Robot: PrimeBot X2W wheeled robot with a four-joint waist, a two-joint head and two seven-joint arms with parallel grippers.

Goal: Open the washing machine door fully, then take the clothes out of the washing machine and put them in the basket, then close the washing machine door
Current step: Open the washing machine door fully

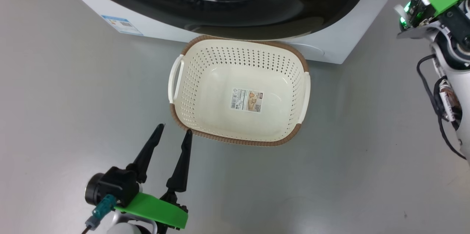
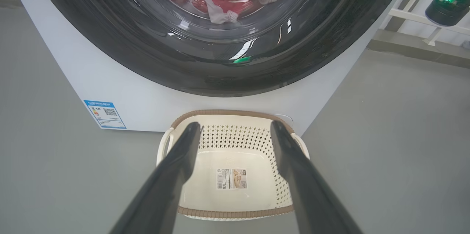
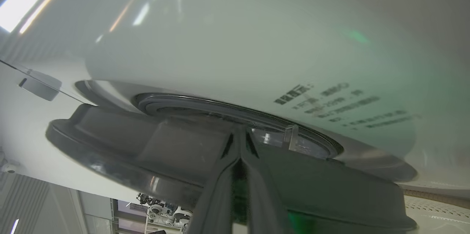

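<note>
Cream basket at six o'clock under washing machine door, awaiting clothes.
Right gripper pinched shut behind its edge for prying; left gripper splayed, empty.

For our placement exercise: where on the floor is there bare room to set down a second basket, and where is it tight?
Bare floor lies left of the basket, between the washing machine and the left gripper; more lies right of it, up to the right arm. Tight: the basket's far rim sits right below the washing machine door.
</note>
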